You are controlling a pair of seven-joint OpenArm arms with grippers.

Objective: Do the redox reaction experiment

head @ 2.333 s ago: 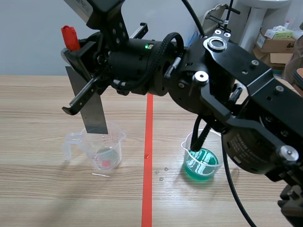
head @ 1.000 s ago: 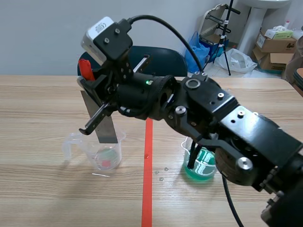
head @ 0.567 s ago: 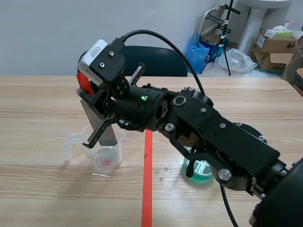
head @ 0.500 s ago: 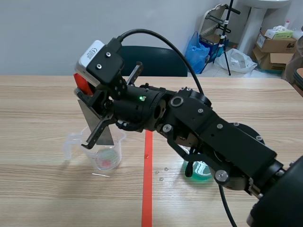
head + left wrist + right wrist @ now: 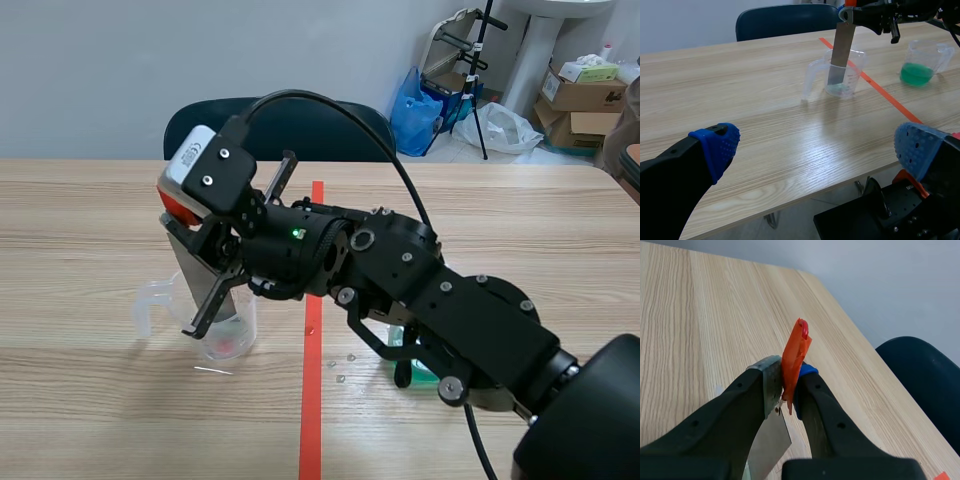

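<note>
My right gripper (image 5: pixel 193 232) comes across from the right and is shut on the red-taped top of a grey metal strip (image 5: pixel 190 258). The strip hangs down into a clear measuring beaker (image 5: pixel 236 335) with a little nearly clear liquid at its bottom. In the right wrist view the fingers clamp the strip (image 5: pixel 767 440) by its red tape (image 5: pixel 795 355). A beaker of green liquid (image 5: pixel 398 340) stands right of the red line, mostly hidden by the right arm. My left gripper (image 5: pixel 815 150) stays open over the table's near edge, far from the clear beaker (image 5: pixel 840 77) and the green beaker (image 5: pixel 919 69).
A dark blue chair (image 5: pixel 270 125) stands behind the table. Boxes (image 5: pixel 585 90) and bags lie on the floor at the back right. A few small droplets (image 5: pixel 340 366) sit on the wood beside the red tape line.
The right arm has come down and the strip's lower end has sunk deeper into the clear beaker. The grip on the strip is unchanged.
</note>
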